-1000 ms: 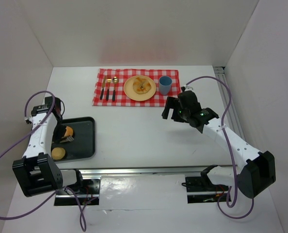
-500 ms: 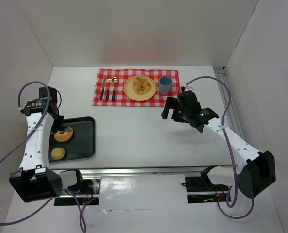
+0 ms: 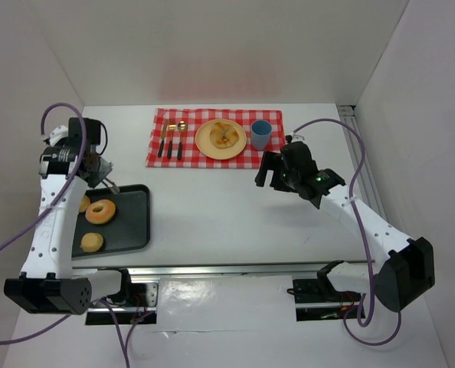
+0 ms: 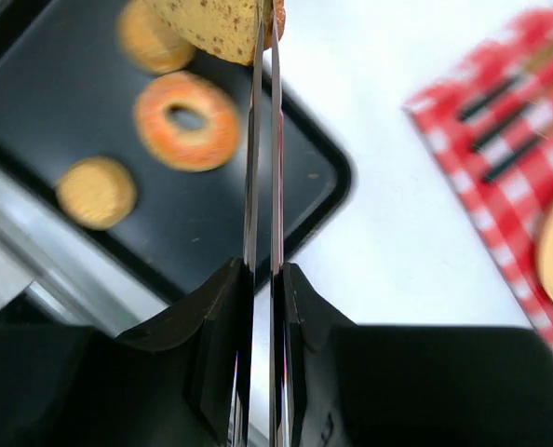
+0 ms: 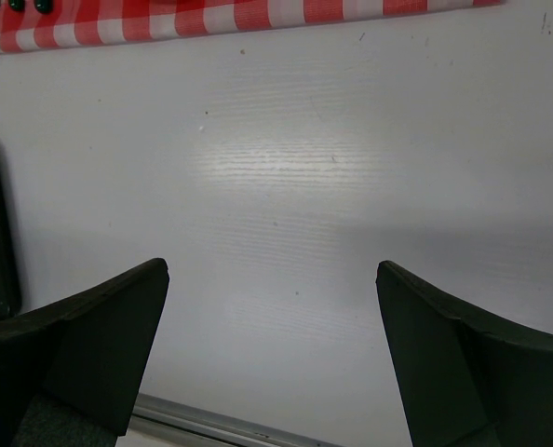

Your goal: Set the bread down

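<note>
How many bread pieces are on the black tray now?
3 on the tray: a ring-shaped piece near the middle, a round bun front-left, a third piece at the left edge, partly behind the left arm. The left gripper holds a fourth piece.

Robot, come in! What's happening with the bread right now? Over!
Left gripper shut on tongs; tongs pinch the bread, up off the tray. Right gripper open, empty, over the table. Only flat cutlery between bread and plate. Over.

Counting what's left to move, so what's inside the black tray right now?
A ring donut, a round bun and a third piece lie in the black tray. The left arm covers part of the third piece and the tray floor beneath it.
</note>
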### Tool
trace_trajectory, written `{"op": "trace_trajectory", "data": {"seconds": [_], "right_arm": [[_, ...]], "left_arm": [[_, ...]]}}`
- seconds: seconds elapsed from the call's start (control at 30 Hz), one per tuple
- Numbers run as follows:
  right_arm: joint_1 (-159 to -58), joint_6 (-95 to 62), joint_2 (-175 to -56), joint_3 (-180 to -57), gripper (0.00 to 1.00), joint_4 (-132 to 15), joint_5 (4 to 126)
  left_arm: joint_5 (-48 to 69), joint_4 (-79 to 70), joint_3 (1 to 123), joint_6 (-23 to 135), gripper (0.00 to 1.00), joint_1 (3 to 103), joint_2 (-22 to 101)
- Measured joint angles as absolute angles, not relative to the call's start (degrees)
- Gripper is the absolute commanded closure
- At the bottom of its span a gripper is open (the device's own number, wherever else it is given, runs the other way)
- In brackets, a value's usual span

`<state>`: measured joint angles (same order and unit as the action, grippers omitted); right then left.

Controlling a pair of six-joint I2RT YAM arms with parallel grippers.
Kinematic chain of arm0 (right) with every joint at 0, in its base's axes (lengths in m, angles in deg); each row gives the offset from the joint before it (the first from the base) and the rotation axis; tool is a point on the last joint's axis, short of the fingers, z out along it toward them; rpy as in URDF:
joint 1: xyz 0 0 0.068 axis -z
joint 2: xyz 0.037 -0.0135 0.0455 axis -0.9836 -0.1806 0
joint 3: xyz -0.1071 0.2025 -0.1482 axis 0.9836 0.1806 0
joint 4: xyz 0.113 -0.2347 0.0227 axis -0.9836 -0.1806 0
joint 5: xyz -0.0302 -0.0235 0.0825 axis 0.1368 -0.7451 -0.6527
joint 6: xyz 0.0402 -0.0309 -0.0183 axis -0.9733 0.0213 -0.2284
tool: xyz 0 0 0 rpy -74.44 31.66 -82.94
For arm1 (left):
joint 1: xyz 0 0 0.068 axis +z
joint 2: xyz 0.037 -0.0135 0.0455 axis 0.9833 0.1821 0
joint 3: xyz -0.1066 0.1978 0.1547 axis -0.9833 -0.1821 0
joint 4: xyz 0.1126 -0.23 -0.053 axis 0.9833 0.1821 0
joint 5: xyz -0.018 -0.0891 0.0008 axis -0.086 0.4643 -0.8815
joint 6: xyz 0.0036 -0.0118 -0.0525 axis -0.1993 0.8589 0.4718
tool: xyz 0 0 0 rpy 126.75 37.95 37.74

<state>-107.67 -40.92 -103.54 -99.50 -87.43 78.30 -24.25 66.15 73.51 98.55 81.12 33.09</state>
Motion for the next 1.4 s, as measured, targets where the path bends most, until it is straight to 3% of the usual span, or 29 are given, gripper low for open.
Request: {"op": "trace_trajectory", "data": {"seconds": [0.17, 0.53, 0.77, 1.03, 1.1, 1.13, 1.17, 1.4], "right_arm": [[-107.7, -40.7, -104.5, -100.2, 0.00, -87.5, 79.5], [-107.7, -41.0, -105.2, -100.2, 0.00, -87.7, 83.6], [-107.5, -41.4, -105.2, -100.3, 0.00, -88.0, 85.1], [-107.3, -41.6, -105.8, -100.9, 0.00, -88.8, 85.7], [-107.3, -41.6, -105.8, -101.0, 0.00, -88.8, 85.8], [-107.3, -41.6, -105.8, -101.0, 0.00, -88.8, 85.8], [-107.3, -41.6, -105.8, -101.0, 0.00, -88.8, 85.8], [-107.3, -41.6, -105.7, -101.0, 0.00, -88.8, 85.7]], "left_arm": [[-22.1, 59.7, 79.3, 92.4, 1.00, 72.6, 39.8], [-16.6, 48.1, 96.0, 81.9, 1.00, 52.8, 66.6], [-15.2, 45.6, 103.9, 80.5, 1.00, 49.2, 77.4], [-12.7, 45.4, 104.9, 80.6, 1.00, 47.6, 82.9], [-11.6, 45.3, 104.9, 80.7, 0.94, 47.5, 83.3], [-11.2, 45.3, 104.9, 80.8, 0.87, 47.5, 83.4], [-10.9, 45.2, 104.9, 80.8, 0.73, 47.5, 83.4], [-9.5, 45.5, 106.6, 81.0, 0.53, 47.6, 83.4]]}}
